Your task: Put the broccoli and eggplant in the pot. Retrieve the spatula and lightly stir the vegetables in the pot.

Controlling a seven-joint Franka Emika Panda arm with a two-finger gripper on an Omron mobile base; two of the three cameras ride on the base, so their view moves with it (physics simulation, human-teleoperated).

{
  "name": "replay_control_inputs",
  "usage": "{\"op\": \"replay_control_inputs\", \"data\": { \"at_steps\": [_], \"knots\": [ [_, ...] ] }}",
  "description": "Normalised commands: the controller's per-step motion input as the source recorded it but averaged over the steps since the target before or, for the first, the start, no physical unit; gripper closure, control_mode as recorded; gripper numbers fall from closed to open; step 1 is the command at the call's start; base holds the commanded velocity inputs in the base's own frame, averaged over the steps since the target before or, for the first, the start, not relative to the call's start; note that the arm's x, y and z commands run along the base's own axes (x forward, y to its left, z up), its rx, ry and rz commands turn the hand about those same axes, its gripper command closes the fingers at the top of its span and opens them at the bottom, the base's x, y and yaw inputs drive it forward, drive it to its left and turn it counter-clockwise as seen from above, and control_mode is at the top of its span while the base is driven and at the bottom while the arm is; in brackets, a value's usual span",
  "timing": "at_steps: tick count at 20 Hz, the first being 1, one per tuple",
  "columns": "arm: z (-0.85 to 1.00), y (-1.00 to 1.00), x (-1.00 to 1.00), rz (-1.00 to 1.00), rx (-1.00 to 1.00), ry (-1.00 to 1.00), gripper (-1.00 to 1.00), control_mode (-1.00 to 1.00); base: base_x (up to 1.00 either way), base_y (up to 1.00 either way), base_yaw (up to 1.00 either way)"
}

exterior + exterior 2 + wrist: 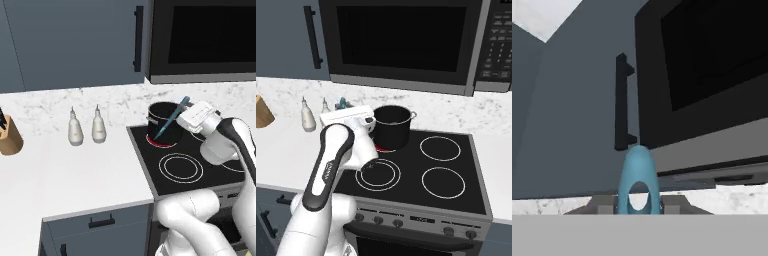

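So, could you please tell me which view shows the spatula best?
The left base view: the spatula slants from the gripper down across the pot. The hand view gives just its handle end up close. In the right base view, a bluish tip peeks above the hand.

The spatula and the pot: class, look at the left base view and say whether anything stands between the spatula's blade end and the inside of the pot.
The pot's side wall does. The gripper is shut on the spatula, which slants down in front of the pot on the stove. The blade is not inside.
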Motion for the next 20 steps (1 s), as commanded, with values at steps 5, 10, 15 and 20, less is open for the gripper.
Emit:
{"op": "replay_control_inputs", "data": {
  "at_steps": [5, 10, 15, 20],
  "knots": [
    [-0.04, -0.86, 0.37, 0.0, 0.43, -0.06, 1.0, -1.0, 0.0, 0.0, 0.0],
    [0.0, -0.83, 0.33, 0.0, 0.42, -0.01, 1.0, -1.0, 0.0, 0.0, 0.0],
    [-0.07, -0.59, 0.44, 0.0, 0.26, 0.0, 1.0, -1.0, 0.0, 0.0, 0.0],
    [-0.31, -0.33, 0.69, -0.02, 0.05, 0.0, 1.0, -1.0, 0.0, 0.0, 0.0]
  ]
}}
